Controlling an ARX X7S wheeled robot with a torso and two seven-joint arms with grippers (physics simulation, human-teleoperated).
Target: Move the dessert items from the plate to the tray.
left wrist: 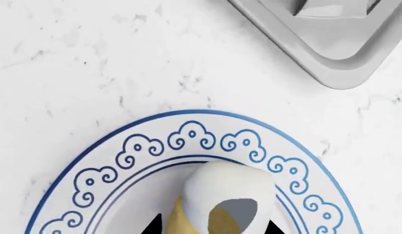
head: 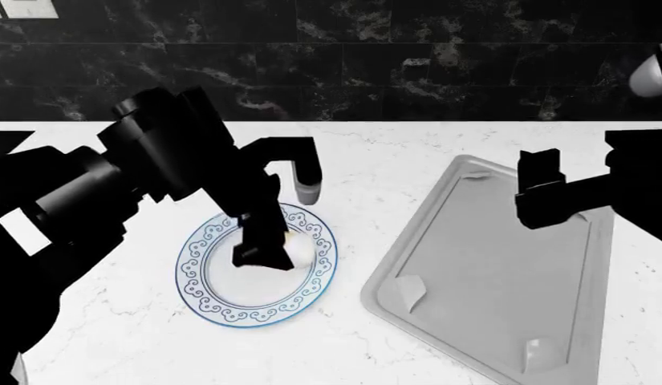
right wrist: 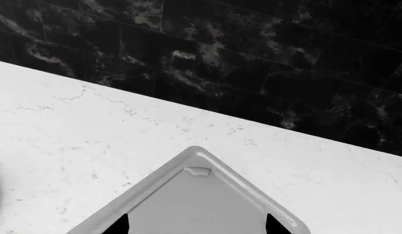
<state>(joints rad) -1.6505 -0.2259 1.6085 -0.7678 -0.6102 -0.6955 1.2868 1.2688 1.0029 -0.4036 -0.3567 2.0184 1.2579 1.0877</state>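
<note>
A blue-patterned plate (left wrist: 187,139) lies on the white counter, and my left gripper (left wrist: 214,228) is low over it. An ice-cream cone (left wrist: 230,187), pale yellow with a white scoop, fills the gap between the two black fingertips (left wrist: 154,226), which sit close against its sides. In the head view the left gripper (head: 261,250) covers the plate's (head: 208,277) middle. The light-grey tray (head: 491,281) lies to the right. My right gripper (head: 539,192) hovers open above the tray's far corner (right wrist: 197,161), with nothing between its fingers.
A black part of my left gripper with a grey tip (head: 306,186) is just behind the plate. A dark tiled wall (head: 416,56) closes the back of the counter. One tray corner (left wrist: 331,63) reaches close to the plate.
</note>
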